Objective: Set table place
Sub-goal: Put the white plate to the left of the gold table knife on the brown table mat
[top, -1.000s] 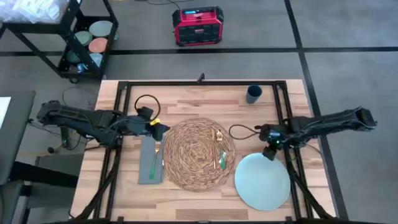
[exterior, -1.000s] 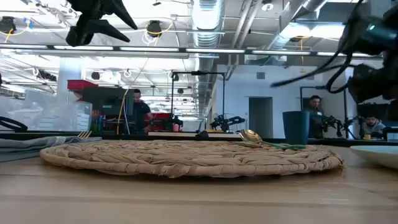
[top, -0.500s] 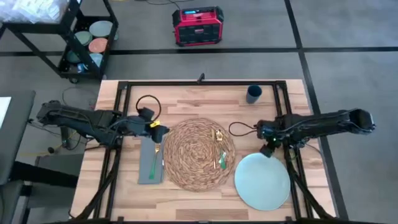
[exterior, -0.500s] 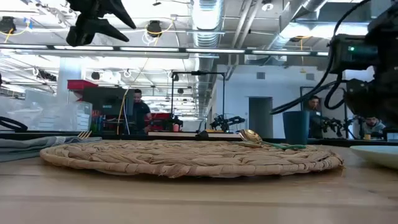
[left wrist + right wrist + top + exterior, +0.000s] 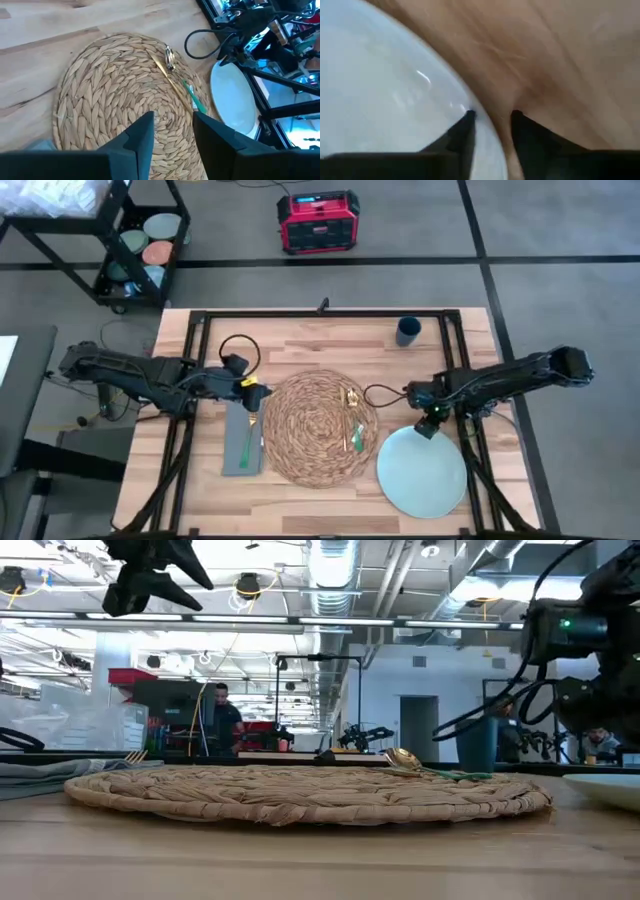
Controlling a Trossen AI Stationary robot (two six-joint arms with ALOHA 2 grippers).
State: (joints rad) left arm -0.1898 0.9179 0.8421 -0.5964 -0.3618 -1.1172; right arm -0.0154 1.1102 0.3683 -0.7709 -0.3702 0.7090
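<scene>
Woven straw placemat (image 5: 320, 428) lies in the middle of the table (image 5: 330, 340), with gold cutlery (image 5: 352, 420) on its right part, while the pale plate (image 5: 422, 471) sits on the wood just beside it. I judge the plate is the step in hand: the right gripper (image 5: 428, 423) is at its far rim, fingers (image 5: 465, 131) slightly apart over the edge. Next it must close and carry the plate onto the mat. The left gripper (image 5: 254, 392) hovers open above the napkin (image 5: 243, 442).
</scene>
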